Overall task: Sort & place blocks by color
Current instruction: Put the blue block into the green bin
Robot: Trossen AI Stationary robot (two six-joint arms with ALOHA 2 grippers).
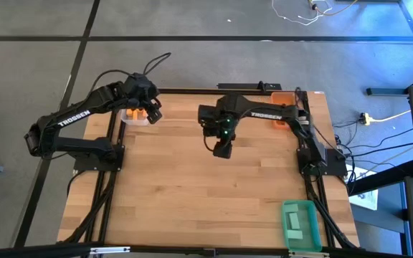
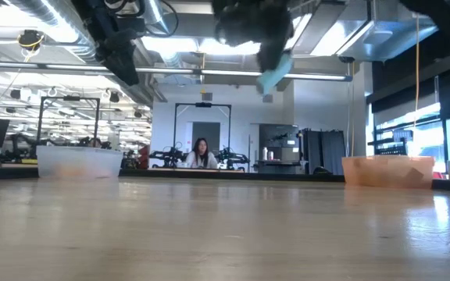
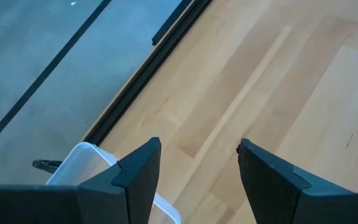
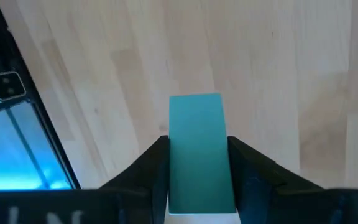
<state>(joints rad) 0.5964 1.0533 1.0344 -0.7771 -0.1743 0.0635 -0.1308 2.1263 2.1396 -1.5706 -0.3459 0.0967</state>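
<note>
1. Above the middle of the worktop, the right gripper has its jaws clenched on a teal block, carried well clear of the wood; the low view shows it hanging in the air.
2. That teal block looks like a short, stiff bar, light and smooth-faced, so it could slip. The jaws press its two long sides, which seems the sound place to hold it.
3. Over the clear bin at the far left corner, the left gripper hangs with jaws released and nothing between them.
4. Counted: one teal block in the air; orange blocks show in the clear bin, perhaps two, too small to be sure.
5. Three bins: the clear one, an orange bin at the far right, a green bin at the near right, probably this block's destination.
</note>
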